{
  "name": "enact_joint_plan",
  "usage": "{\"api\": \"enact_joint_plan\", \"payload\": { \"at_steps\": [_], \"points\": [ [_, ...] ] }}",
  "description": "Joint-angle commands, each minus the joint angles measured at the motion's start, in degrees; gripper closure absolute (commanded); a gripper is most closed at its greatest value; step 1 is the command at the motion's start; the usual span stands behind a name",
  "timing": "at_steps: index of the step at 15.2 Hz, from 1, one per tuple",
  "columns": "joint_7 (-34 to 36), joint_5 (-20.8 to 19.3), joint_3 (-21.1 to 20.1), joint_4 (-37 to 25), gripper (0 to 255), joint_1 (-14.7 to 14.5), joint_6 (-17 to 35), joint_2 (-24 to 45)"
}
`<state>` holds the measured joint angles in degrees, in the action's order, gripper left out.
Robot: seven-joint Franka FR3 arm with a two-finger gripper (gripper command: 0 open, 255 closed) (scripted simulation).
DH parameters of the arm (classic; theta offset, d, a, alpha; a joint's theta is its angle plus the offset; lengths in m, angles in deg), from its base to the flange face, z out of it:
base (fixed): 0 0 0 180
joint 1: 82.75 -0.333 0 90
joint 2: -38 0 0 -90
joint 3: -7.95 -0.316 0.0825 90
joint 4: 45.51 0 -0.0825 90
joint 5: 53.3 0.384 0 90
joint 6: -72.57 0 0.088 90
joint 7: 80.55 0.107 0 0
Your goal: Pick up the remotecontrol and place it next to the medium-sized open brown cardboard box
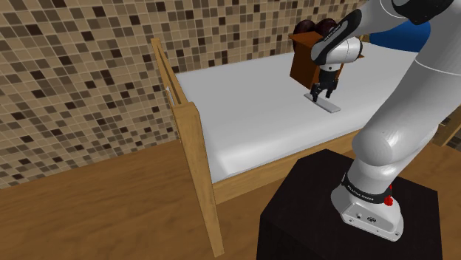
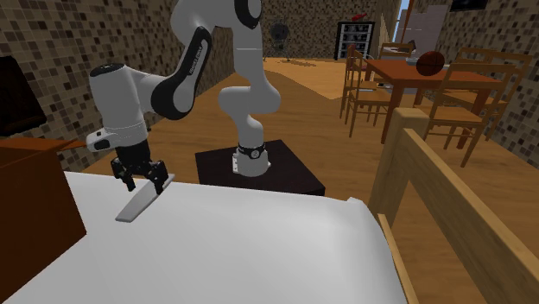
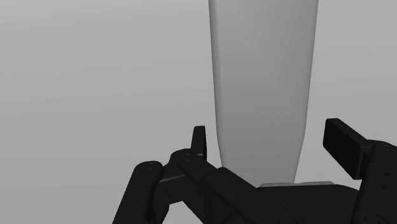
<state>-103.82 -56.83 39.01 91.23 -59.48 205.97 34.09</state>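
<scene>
Wrist view: released black tool (image 3: 271, 137) straddles flat grey remote control (image 3: 264, 76); a brushing finger might skid it from the brown cardboard box (image 1: 301, 65).

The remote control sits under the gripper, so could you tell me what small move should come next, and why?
Probably lift the gripper straight up. The remote control seems to lie flat on the bed, close beside the brown box, and the fingers stand apart from it, so it looks already placed.
</scene>
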Motion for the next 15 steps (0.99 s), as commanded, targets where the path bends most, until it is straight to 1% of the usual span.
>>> {"api": "enact_joint_plan", "payload": {
  "at_steps": [1,4,8,15],
  "points": [
    [0.0,0.0,0.0,0.1,0,0.0,-0.1,0.1],
    [0.0,0.0,0.0,0.1,0,0.0,0.0,0.2],
    [2.0,-2.6,-0.8,-3.3,0,0.1,-7.8,-4.8],
    [2.0,-2.6,-0.8,-3.3,0,0.2,-7.8,-4.8]
  ]
}}
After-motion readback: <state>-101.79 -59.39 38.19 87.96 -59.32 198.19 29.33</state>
